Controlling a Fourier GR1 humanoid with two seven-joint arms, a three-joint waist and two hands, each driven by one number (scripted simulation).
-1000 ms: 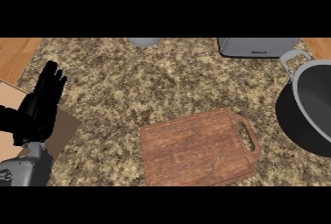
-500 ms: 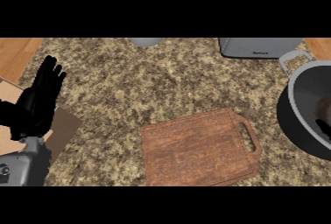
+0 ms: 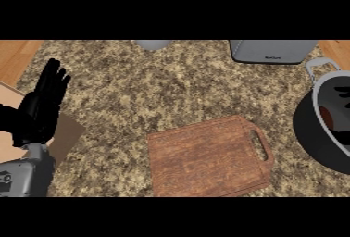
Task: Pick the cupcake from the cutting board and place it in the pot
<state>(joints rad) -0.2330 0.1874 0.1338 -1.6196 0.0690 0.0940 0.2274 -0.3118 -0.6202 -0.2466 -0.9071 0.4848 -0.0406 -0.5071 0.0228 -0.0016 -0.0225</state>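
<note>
Well, the cutting board (image 3: 205, 157) lies bare near the middle of the granite counter (image 3: 171, 88), its handle slot turned toward the pot (image 3: 306, 132) at the right edge. No cupcake shows on the board. A dark brown shape (image 3: 328, 116) sits inside the pot against its wall and is likely the cupcake, so the placing looks done, though I can't tell for sure. The left hand (image 3: 41, 109) rests at the view's left, fingers straight and up, holding nothing, well apart from the board. The right hand is partly visible inside the pot. A grey appliance (image 3: 273, 50) and a grey vessel (image 3: 153, 44) sit at the far edge. Nothing stands between board and pot.
</note>
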